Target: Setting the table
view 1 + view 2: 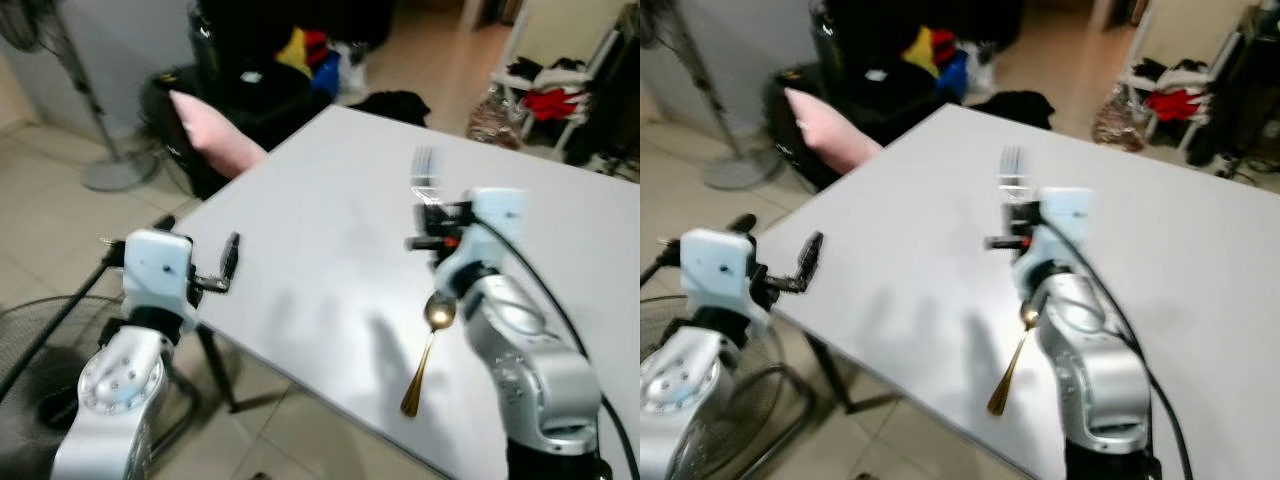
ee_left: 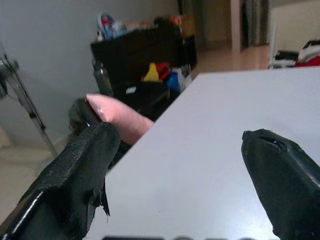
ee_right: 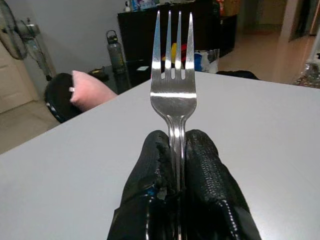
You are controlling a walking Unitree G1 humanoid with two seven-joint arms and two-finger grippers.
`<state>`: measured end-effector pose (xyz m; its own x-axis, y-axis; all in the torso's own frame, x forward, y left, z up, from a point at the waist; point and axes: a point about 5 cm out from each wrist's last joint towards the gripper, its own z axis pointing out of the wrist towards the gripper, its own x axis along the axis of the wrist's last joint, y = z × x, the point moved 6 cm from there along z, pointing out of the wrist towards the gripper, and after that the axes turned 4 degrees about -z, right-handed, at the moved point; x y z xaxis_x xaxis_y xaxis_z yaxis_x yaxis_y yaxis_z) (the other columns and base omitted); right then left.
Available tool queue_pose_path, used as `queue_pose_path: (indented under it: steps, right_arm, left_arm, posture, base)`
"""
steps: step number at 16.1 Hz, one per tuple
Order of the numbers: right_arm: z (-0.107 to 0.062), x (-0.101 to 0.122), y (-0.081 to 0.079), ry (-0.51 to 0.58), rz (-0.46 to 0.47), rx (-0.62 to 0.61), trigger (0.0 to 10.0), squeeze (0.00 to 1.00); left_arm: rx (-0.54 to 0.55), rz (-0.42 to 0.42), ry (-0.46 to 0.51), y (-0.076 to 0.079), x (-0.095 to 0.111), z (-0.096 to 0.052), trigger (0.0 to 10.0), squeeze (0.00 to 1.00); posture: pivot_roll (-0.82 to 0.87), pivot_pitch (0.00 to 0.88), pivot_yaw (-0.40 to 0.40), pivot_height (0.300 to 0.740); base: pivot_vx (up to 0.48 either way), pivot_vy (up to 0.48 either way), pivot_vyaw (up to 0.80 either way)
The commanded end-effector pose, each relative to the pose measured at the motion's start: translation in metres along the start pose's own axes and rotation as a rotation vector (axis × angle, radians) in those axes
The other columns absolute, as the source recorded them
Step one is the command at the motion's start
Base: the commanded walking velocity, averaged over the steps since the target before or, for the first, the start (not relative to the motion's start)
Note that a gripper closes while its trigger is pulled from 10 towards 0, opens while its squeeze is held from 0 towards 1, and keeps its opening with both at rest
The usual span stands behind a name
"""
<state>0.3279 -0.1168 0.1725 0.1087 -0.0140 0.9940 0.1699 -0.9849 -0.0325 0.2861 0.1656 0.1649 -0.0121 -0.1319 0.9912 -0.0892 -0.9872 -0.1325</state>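
A: Where's the fork (image 3: 172,85)?
B: Pinched between the right gripper (image 3: 175,150)'s closed fingers, tines pointing far, above the white table (image 1: 300,250).
A: And the left gripper (image 1: 228,262)?
B: Wide open, empty, at the table's left edge. A gold spoon (image 1: 430,350) lies near.

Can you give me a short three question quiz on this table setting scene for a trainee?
1. True or false: the right gripper is shut on a fork.
2. Which utensil lies on the white table near the right arm? A) knife B) gold spoon C) ladle
3. Fill in: the left gripper hovers at the table's edge with its fingers ____.

Key: 1 true; 2 B; 3 open.
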Motion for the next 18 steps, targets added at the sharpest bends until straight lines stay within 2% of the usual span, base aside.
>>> queue_pose_path:
  steps: [1,4,16,18]
  right_arm:
    - [-0.003,0.005,0.016,0.011,-0.018,-0.058,10.0,0.0]
    - [-0.005,0.002,0.018,-0.005,-0.007,-0.07,10.0,0.0]
    - [-0.005,-0.002,0.02,-0.019,0.023,-0.092,10.0,0.0]
    - [-0.002,0.0,0.019,-0.017,0.001,-0.075,10.0,0.0]
  left_arm:
    - [-0.014,-0.002,0.007,0.007,0.003,0.004,10.0,0.0]
    - [-0.034,0.0,0.014,0.011,0.004,0.008,10.0,0.0]
    - [-0.042,0.022,0.026,0.007,0.008,0.019,10.0,0.0]
    - [-0.041,0.07,0.034,0.006,0.011,0.019,10.0,0.0]
  posture:
    - [-0.09,0.0,0.044,0.74]
    - [-0.09,0.0,0.047,0.74]
    - [-0.09,0.0,0.074,0.74]
    - [-0.08,0.0,0.074,0.74]
  base:
    - [0.0,0.0,0.0]
    - [0.0,0.0,0.0]
    - [0.0,0.48,-0.79]
    - [0.0,0.0,0.0]
